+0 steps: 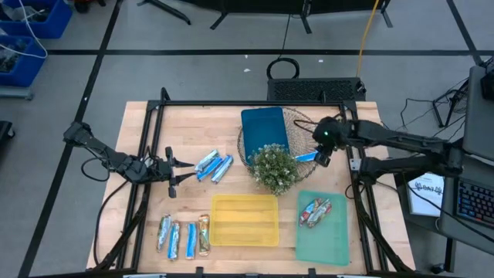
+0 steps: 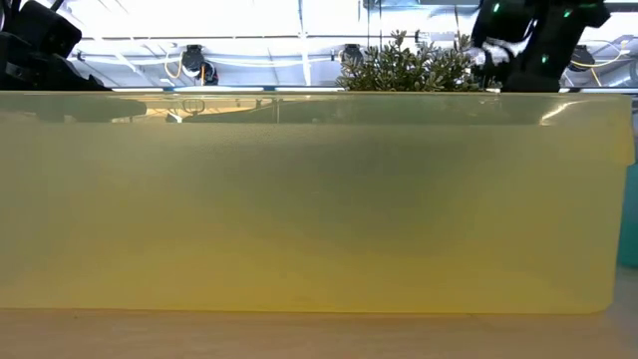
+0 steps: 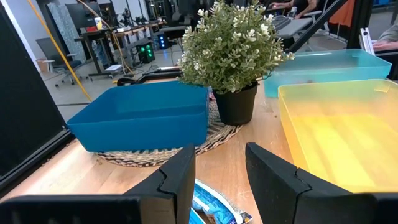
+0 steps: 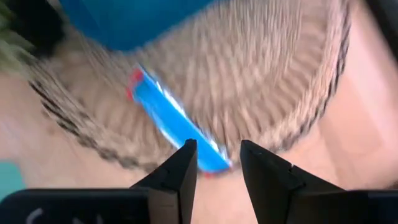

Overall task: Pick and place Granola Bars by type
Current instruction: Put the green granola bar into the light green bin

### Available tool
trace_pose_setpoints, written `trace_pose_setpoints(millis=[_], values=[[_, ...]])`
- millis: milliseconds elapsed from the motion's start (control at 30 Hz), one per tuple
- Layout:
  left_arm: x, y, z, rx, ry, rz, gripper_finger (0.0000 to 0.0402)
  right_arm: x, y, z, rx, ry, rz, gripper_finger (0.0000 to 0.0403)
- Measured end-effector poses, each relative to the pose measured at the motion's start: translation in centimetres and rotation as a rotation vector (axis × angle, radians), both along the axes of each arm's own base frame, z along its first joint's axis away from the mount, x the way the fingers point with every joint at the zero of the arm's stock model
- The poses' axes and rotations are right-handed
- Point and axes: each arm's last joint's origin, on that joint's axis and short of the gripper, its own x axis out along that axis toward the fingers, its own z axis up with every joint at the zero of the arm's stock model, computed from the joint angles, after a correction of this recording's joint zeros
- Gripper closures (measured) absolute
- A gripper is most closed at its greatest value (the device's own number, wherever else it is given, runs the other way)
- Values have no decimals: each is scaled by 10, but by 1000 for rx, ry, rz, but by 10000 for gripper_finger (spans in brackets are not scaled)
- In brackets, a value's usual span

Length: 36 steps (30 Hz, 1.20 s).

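Observation:
My right gripper [image 1: 319,157] hovers over the woven mat's [image 1: 301,123] right part, beside the plant [image 1: 274,168], open over a blue granola bar with red ends [image 4: 174,118]. My left gripper [image 1: 184,170] is open near the table's left side, its fingers pointing at three blue-silver bars [image 1: 214,164] that lie flat on the wood; one of them [image 3: 214,208] shows just below its fingers. Several more bars [image 1: 184,236] lie in a row near the front left. Two red-orange bars [image 1: 315,211] rest in the green tray [image 1: 324,247]. My right gripper points at the blue bar, with one end [image 4: 214,162] showing between its two fingers. The bar sticks out past the fingertips toward the plant and lies on the woven mat. The low view shows the gripper [image 2: 498,50] well above table height.
A blue tray [image 1: 265,131] sits on the woven mat at the far middle. The yellow tray [image 1: 245,220] stands at the near middle and fills the low view [image 2: 319,199]. The potted plant stands between the trays. Bare wood lies between the left gripper and the yellow tray.

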Motion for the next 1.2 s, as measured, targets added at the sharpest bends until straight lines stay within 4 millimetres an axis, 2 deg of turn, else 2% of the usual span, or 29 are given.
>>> trace_pose_setpoints(millis=[133, 333, 500, 767, 933, 1200], values=[[0, 0, 0, 0, 0, 0, 256, 5, -7, -13, 41, 102, 16, 282], [0, 0, 0, 0, 0, 0, 256, 22, -13, -32, 46, 112, 26, 278], [0, 0, 0, 0, 0, 0, 256, 27, -15, -50, 66, 178, 51, 278], [0, 0, 0, 0, 0, 0, 256, 32, -18, -60, 86, 216, 52, 277], [0, 0, 0, 0, 0, 0, 256, 36, -16, -66, 184, 205, 85, 277], [0, 0, 0, 0, 0, 0, 256, 41, -18, -76, 196, 232, 87, 277]])
